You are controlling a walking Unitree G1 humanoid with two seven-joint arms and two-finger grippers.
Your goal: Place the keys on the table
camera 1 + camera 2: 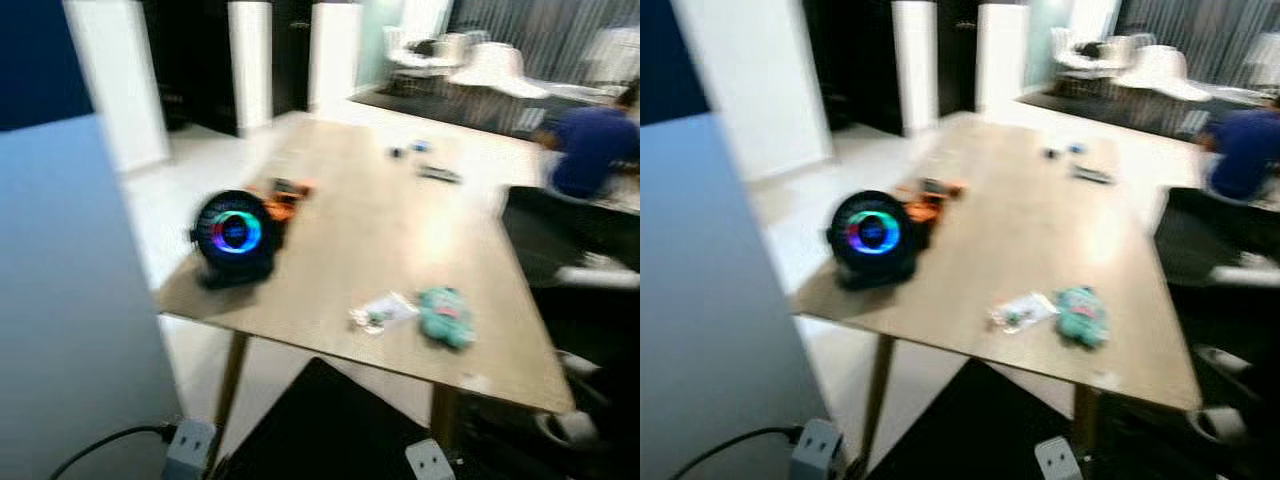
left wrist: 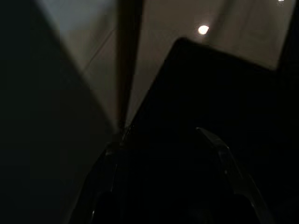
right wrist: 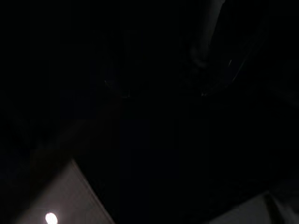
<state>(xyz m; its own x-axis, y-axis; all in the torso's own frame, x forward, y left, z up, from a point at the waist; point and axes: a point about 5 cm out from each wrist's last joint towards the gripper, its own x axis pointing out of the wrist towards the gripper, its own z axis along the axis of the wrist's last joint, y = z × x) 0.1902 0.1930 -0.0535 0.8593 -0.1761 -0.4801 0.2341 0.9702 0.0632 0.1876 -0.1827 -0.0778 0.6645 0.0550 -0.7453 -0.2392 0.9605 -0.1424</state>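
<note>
A light wooden table (image 1: 400,230) stands ahead of me, blurred in the head views. Near its front edge lie a small pale, clear-wrapped item (image 1: 382,312) and a teal soft object (image 1: 446,315); the blur hides whether either holds keys. My two arms hang low, with the silver left wrist (image 1: 190,445) and right wrist (image 1: 430,460) at the bottom of the picture. In the dark left wrist view my left gripper (image 2: 156,137) stands open over a black surface, nothing between its fingers. My right gripper (image 3: 163,88) is a faint outline in near blackness.
A round black device with a glowing coloured ring (image 1: 234,238) sits at the table's left corner, an orange object (image 1: 283,198) behind it. Small dark items (image 1: 438,174) lie far back. A black chair (image 1: 320,425) stands before me. A person in blue (image 1: 590,150) sits right. A pale wall (image 1: 70,320) is close left.
</note>
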